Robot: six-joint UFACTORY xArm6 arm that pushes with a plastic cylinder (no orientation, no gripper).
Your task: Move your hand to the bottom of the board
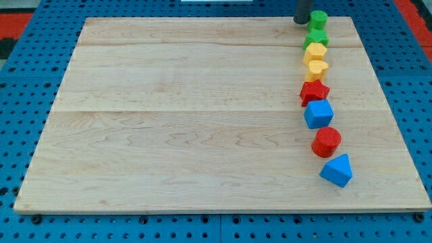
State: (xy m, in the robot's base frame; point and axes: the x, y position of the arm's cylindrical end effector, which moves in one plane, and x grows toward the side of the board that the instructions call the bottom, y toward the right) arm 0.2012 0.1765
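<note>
My tip (300, 21) is at the view's top right, at the board's top edge, just left of a green round block (318, 19). Below that block a line of blocks runs down the board's right side: a green block (314, 36), a yellow block (314, 52), a second yellow block (316, 68), a red star block (314, 91), a blue cube (318, 113), a red cylinder (327, 142) and a blue wedge-like block (337, 170). The rod's upper part is cut off by the view's top edge.
The wooden board (175, 115) lies on a blue perforated table (27, 34). Red strips show at the view's top left corner (13, 17) and top right corner (412, 10).
</note>
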